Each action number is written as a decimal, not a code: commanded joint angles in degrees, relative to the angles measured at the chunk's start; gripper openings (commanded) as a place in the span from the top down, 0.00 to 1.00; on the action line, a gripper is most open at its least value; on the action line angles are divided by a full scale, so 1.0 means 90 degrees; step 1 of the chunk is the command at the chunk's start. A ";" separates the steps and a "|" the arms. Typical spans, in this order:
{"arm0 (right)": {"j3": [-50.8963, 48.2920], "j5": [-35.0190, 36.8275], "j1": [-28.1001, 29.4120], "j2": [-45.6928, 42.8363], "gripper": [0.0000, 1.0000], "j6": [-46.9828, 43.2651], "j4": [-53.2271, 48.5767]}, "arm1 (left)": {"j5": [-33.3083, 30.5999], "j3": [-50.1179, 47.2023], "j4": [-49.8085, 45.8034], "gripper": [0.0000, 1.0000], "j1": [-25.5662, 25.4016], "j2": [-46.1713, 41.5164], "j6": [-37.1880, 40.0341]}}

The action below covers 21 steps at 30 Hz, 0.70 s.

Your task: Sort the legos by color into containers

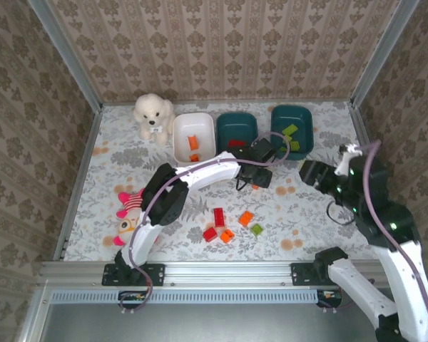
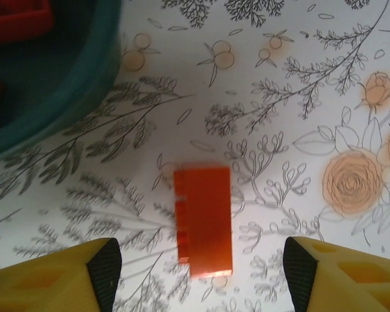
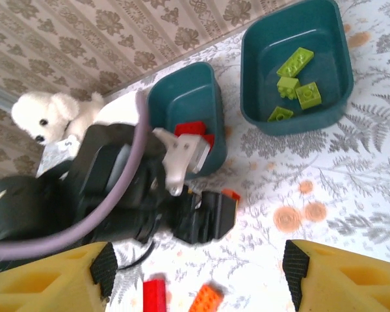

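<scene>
Hovering left claw [image 2: 196,276] spread wide; orange lego [image 2: 203,223] lies between its fingers [image 2: 103,272], touching neither.

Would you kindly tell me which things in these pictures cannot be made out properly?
Top view: what lies in the middle teal bin, partly covered by the left hand.
Left wrist view: red bricks in that bin, blurred and cut off by the top edge.
Right wrist view: an orange brick, mostly hidden by the left hand.
</scene>
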 commanded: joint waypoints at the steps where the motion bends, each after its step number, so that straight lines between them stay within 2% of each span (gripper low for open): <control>1: -0.0081 -0.0386 0.0040 -0.0381 0.26 -0.0171 -0.1046 | -0.0362 0.0516 -0.0406 0.30 -0.0077 0.0316 0.0133; 7: 0.0009 -0.1001 0.0043 -0.0553 0.27 -0.0142 -0.1232 | -0.0473 0.0974 -0.0640 0.34 -0.0088 0.0791 0.0122; 15: 0.0047 -0.1062 0.0044 -0.0371 0.28 -0.0166 -0.1085 | -0.0516 0.1087 -0.0734 0.56 -0.0096 0.1072 0.0122; 21: 0.0018 -0.1100 0.0041 -0.0262 0.29 -0.0194 -0.0982 | -0.0683 0.1054 -0.0778 0.70 -0.0096 0.0798 0.0202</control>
